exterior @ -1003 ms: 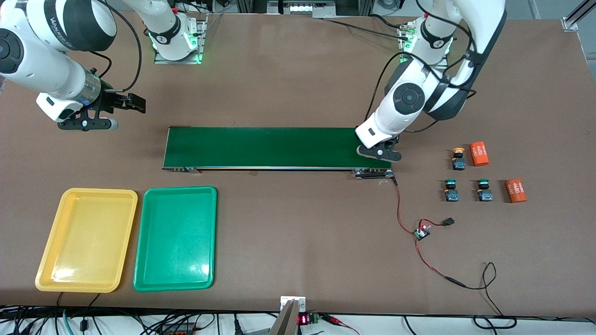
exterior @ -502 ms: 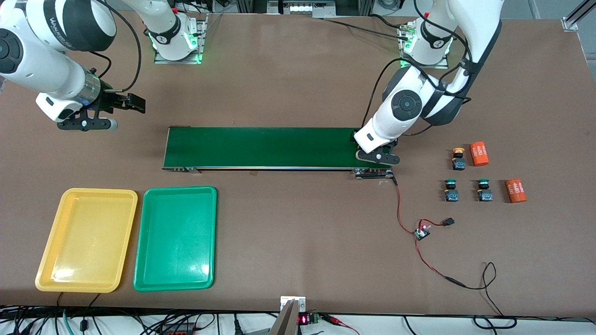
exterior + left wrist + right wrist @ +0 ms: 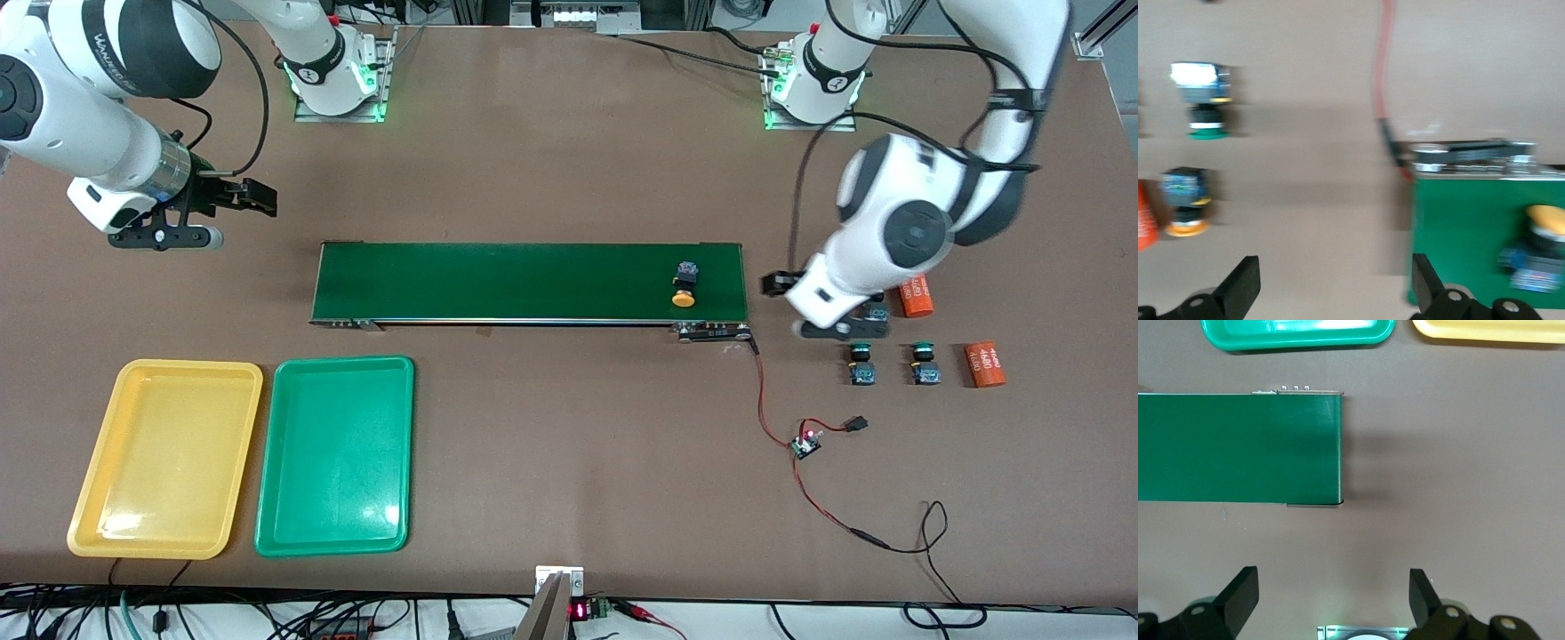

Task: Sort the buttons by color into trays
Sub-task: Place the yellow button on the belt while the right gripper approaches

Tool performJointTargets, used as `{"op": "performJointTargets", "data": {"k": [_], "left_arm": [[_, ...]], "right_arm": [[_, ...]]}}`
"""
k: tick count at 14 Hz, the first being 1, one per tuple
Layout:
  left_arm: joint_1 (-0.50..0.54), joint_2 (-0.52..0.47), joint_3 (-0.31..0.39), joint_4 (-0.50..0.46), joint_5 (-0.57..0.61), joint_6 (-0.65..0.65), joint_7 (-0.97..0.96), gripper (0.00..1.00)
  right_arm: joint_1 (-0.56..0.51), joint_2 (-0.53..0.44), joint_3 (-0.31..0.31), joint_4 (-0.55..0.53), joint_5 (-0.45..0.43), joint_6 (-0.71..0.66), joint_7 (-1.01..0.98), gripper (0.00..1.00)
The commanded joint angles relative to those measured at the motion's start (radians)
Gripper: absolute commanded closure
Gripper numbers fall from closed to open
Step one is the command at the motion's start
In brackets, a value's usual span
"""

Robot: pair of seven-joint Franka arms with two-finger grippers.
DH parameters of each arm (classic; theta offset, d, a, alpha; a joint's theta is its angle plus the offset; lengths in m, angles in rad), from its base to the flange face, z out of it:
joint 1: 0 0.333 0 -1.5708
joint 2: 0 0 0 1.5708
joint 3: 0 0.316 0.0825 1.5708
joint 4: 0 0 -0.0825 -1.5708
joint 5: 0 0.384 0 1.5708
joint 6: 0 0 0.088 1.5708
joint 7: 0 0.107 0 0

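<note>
We see a broad matte brown tabletop (image 3: 551,160) filling almost the whole front view, evenly lit from above with only soft shadows. Along its edge nearest the front camera runs a pale strip with a tangle of black cables (image 3: 267,613), and a small red lit digit display (image 3: 579,611) sits there near the middle.

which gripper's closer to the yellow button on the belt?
Left. The left gripper hangs open just off the belt's end where the yellow button lies. The right gripper, open, waits past the belt's other end.
</note>
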Motion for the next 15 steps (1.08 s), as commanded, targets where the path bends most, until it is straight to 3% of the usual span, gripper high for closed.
{"op": "performJointTargets", "data": {"k": [1,5,9,12,13,15], "left_arm": [[-0.005,0.012,0.103,-0.004,0.033,-0.025,0.15,0.0],[0.03,0.077,0.191,-0.021,0.042,0.031,0.3,0.0],[0.099,0.117,0.196,-0.142,0.043,0.304,0.457,0.0],[0.113,0.148,0.196,-0.165,0.043,0.34,0.457,0.01],[0.115,0.153,0.196,-0.179,0.042,0.357,0.453,0.12],[0.125,0.154,0.196,-0.199,0.042,0.364,0.451,0.52]], "right_arm": [[0.003,-0.015,0.004,-0.016,0.016,0.014,0.013,0.0],[0.057,-0.015,0.007,-0.036,0.018,0.07,0.109,0.0],[0.141,-0.012,0.007,-0.106,0.018,0.242,0.209,0.0],[0.236,0.029,0.007,-0.122,0.016,0.334,0.342,0.0],[0.254,0.036,0.007,-0.122,0.016,0.35,0.364,0.0],[0.264,0.048,0.007,-0.122,0.016,0.362,0.369,0.0]]}}
